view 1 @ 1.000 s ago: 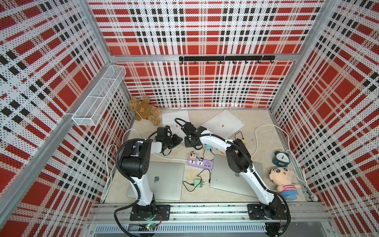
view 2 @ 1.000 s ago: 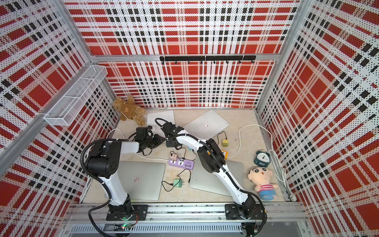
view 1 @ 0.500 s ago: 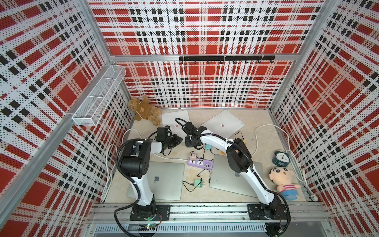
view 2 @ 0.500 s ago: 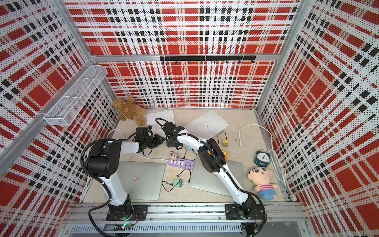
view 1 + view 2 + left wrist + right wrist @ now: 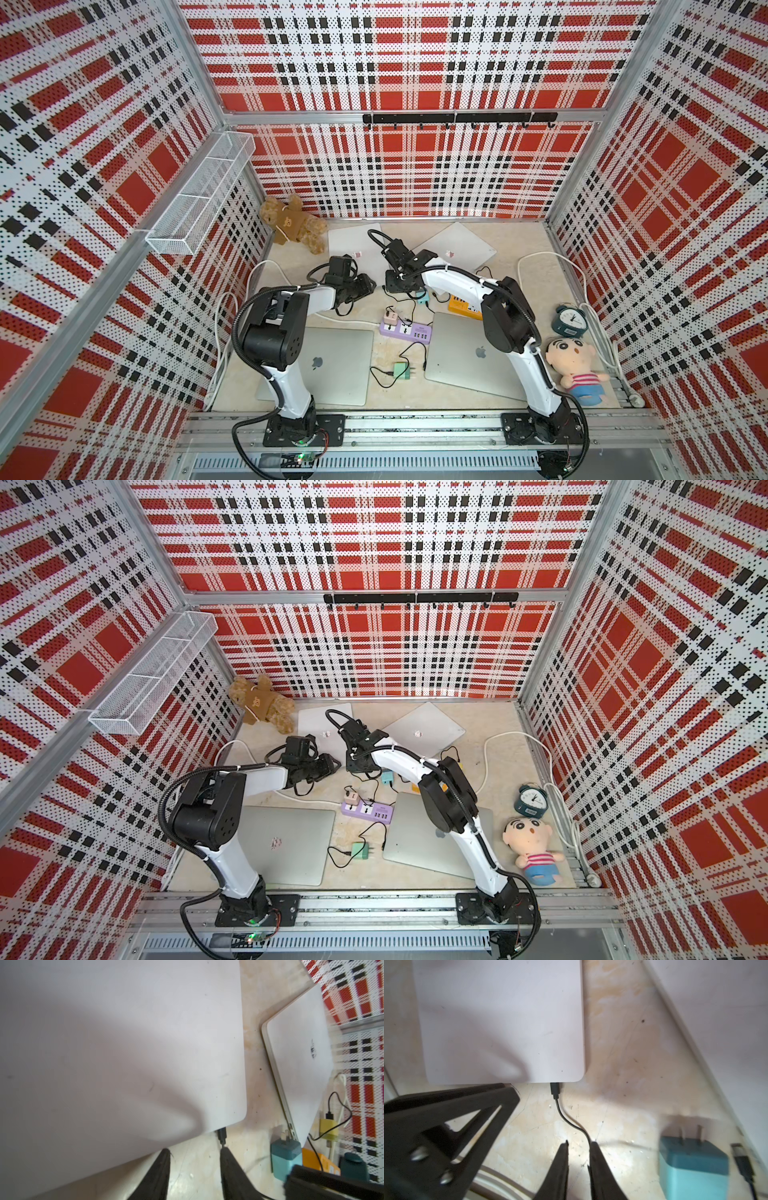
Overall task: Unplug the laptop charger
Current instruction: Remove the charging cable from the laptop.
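Note:
The black charger plug sits against the near edge of the closed silver laptop at the back left of the table. I cannot tell whether it is still seated. Its thin black cable curves down to one fingertip of my right gripper, which is open with only bare table between its fingers. My left gripper is also open, one fingertip just below the plug, holding nothing. In both top views the two grippers meet at that laptop's near corner.
A teal adapter lies beside my right gripper. A second laptop lies at the back right, and two more at the front. A purple power strip, green adapter, teddy bear, clock and doll surround them.
The jaws of both grippers have spread apart. The left gripper stays almost where it was at the laptop's near corner; the right one has risen and moved a little sideways.

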{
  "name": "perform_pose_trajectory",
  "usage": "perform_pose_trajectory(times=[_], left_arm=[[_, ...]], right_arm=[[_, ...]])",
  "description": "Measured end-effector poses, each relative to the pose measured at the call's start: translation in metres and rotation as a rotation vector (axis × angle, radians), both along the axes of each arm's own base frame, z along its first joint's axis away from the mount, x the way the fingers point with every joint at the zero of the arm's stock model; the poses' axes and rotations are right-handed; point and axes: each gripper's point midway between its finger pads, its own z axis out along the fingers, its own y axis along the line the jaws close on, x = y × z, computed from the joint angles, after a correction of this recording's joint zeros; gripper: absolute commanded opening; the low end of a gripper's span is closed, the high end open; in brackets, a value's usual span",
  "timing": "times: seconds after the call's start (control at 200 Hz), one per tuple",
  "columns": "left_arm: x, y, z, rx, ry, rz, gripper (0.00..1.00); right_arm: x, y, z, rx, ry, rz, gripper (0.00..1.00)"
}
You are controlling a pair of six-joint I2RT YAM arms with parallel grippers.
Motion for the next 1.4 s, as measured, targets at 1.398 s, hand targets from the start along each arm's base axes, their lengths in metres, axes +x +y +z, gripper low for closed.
perform_pose_trajectory(times=[1.398], left_arm=[[0.014,-0.037,-0.018,0.408,0.099,0.032,0.12]], right_arm=[[0.03,-0.097,-0.004,0.077,-0.011,-0.029,0.2]])
